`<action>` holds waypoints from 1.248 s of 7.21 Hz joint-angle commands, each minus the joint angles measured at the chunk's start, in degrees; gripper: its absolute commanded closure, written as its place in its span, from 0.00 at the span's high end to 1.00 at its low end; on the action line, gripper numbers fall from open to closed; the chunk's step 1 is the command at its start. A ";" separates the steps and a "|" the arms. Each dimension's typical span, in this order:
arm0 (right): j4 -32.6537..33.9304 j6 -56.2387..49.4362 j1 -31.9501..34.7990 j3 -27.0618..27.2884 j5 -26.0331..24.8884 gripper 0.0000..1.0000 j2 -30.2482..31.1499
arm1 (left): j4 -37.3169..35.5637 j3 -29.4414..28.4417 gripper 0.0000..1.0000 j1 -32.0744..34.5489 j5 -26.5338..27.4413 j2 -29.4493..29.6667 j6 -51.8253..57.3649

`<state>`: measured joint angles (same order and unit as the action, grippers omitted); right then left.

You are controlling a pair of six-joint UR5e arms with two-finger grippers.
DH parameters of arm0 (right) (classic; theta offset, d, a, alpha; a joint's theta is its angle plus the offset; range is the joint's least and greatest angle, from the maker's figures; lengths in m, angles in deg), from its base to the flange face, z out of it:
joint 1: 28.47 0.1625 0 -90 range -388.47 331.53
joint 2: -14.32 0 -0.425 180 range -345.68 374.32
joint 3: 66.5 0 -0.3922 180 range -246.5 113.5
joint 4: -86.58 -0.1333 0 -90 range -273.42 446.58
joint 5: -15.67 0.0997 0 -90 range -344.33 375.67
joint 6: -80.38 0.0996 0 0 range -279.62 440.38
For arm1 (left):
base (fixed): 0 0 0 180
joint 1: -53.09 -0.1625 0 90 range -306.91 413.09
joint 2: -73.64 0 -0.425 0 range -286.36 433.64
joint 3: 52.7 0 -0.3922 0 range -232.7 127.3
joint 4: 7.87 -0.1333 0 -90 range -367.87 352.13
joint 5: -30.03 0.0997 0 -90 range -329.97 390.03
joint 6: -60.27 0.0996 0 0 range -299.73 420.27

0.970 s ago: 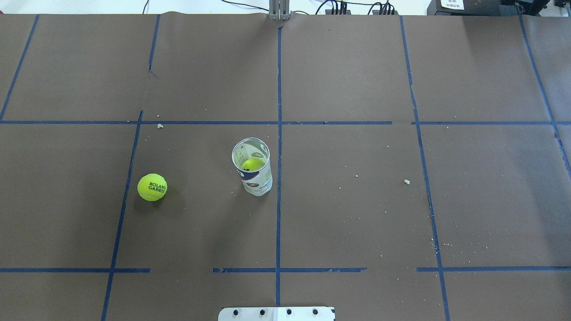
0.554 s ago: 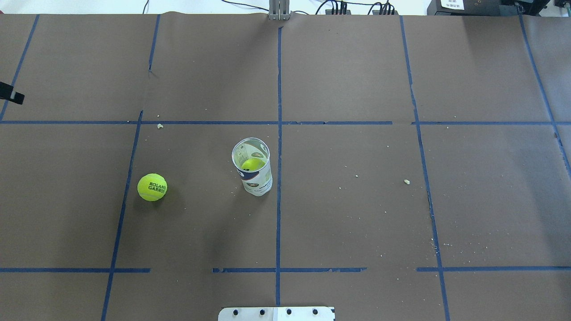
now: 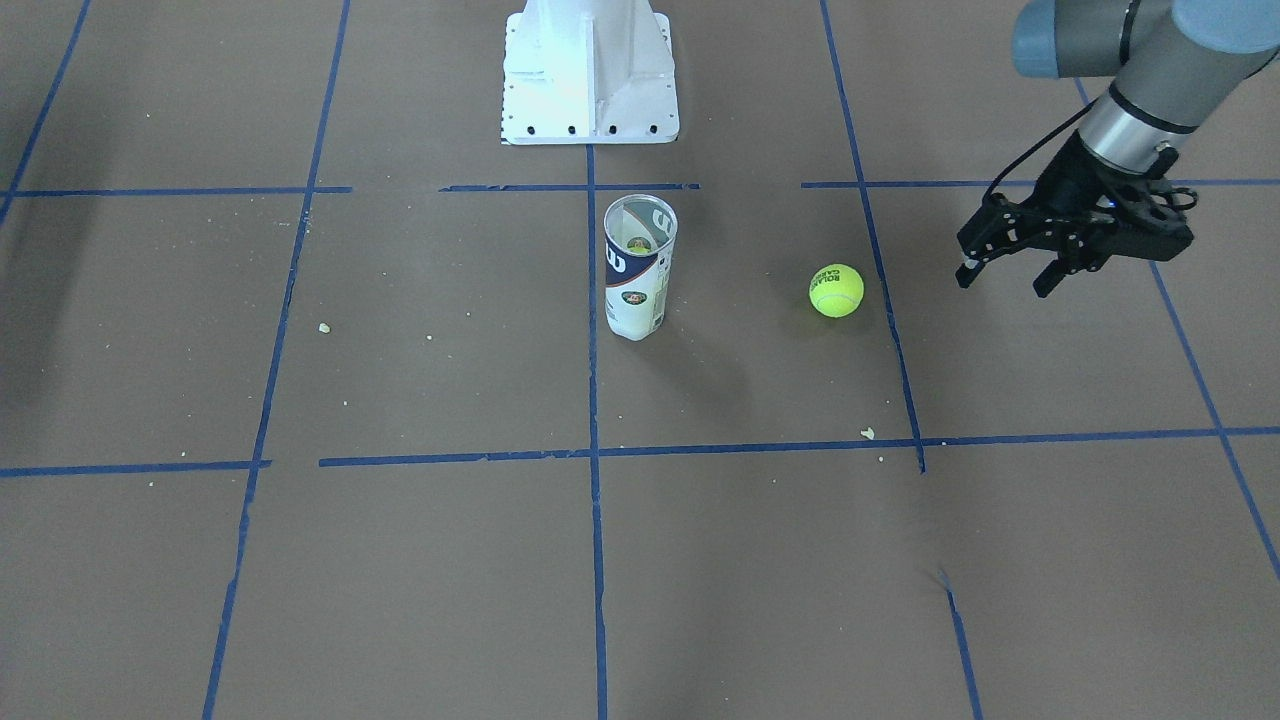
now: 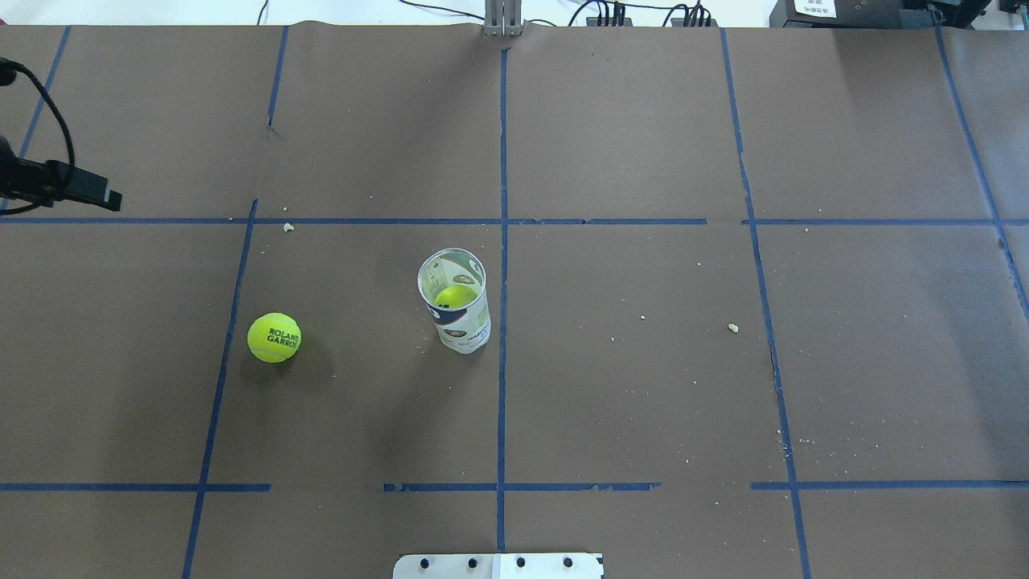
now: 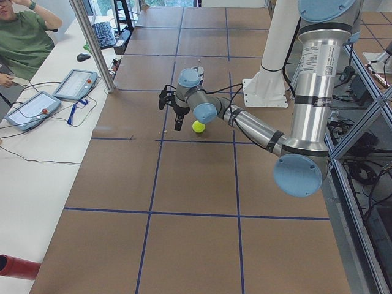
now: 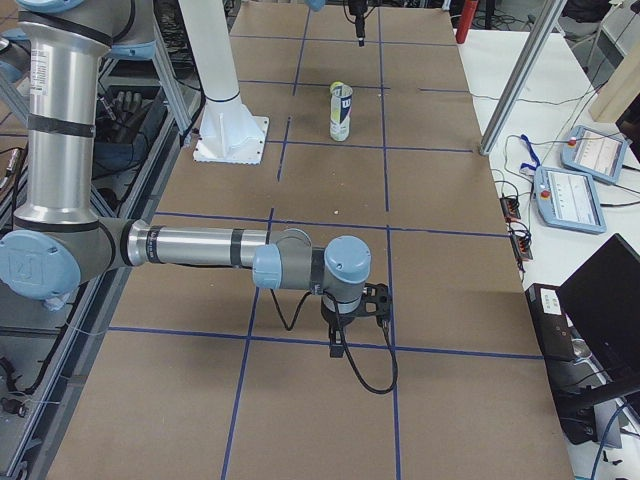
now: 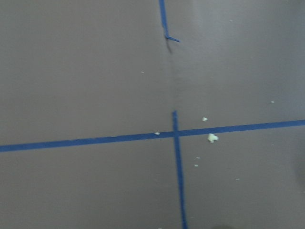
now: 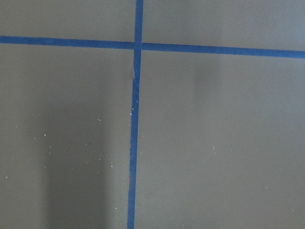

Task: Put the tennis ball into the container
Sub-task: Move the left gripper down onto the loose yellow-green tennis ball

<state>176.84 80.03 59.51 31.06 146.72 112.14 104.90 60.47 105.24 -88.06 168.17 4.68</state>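
The tennis ball [image 4: 274, 338] [image 3: 836, 290], yellow-green with dark lettering, rests on the brown paper left of centre. The container [image 4: 455, 301] [image 3: 639, 268], a clear tube with a white and navy label, stands upright near the middle with its mouth open. Another yellow-green ball [image 4: 455, 297] sits inside it. My left gripper [image 3: 1003, 285] [image 5: 170, 117] hovers open and empty, out beyond the loose ball on the side away from the tube. One finger [image 4: 108, 198] pokes in at the overhead view's left edge. My right gripper [image 6: 345, 335] shows only in the exterior right view, far from both; it is open and empty.
The white pedestal [image 3: 588, 70] stands at the robot's side of the table. Blue tape lines [image 4: 502, 241] grid the brown paper, and crumbs [image 4: 733, 327] are scattered about. An operator [image 5: 24, 37] and tablets [image 5: 73, 82] are at a side bench.
My left gripper has come into the overhead view from the left edge and moved further right toward the ball. Ball and tube have not moved.
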 commanded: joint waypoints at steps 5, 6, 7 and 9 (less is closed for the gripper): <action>0.00 0.00 0.00 0.00 0.00 1.00 0.01 | 0.08 -4.80 1.00 -19.71 17.01 4.00 -15.94; 0.00 0.00 0.00 0.00 0.00 1.00 0.01 | 0.08 -5.59 1.00 -20.59 17.28 4.00 -15.95; 0.00 0.00 0.00 0.00 0.00 1.00 0.01 | 0.16 -6.03 1.00 -20.69 17.46 4.35 -16.03; 0.00 0.00 0.00 0.00 0.00 1.00 0.01 | 0.16 -7.43 1.00 -21.65 17.98 5.14 -16.12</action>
<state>176.84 80.03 59.51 31.06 146.72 112.15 105.06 53.82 84.19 -70.45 172.89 -11.39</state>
